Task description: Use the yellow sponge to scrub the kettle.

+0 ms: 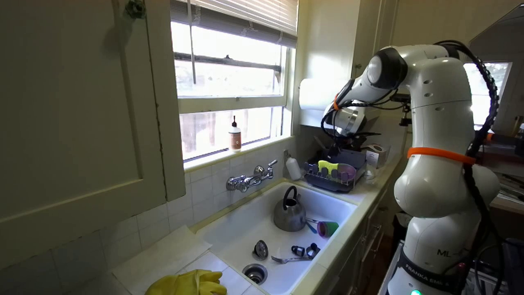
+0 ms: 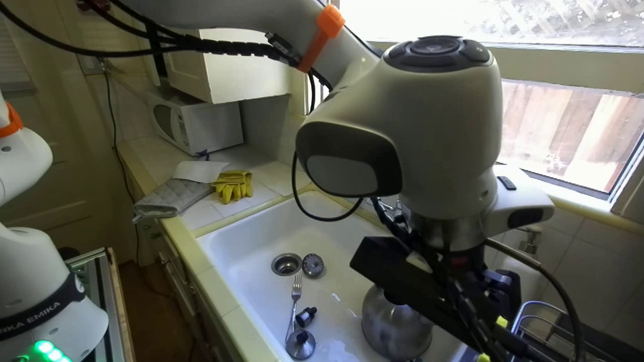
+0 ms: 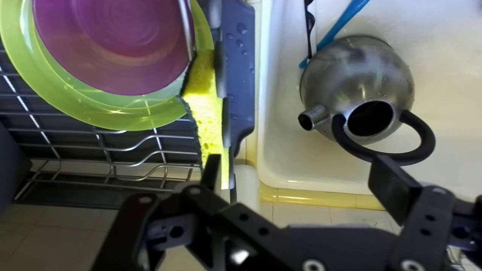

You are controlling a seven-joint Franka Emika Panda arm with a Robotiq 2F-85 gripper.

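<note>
Robotiq gripper [image 3: 301, 178] with jaws spread wide, yellow scrub sponge [image 3: 206, 116] just chilling in the dish rack [image 3: 241, 86], metal kettle [image 3: 357, 81] upright in the white sink [image 3: 448, 79]

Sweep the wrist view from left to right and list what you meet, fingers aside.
Purple dish → sponge → rack's right rim → kettle.

In an exterior view: yellow gloves [image 1: 184, 283] near left, fork [image 1: 290, 259] & strainer [image 1: 260, 250] in sink [image 1: 239, 229], dish rack [image 1: 327, 185] far right, pump btl [image 1: 235, 140] on sill [image 1: 262, 145]
</note>
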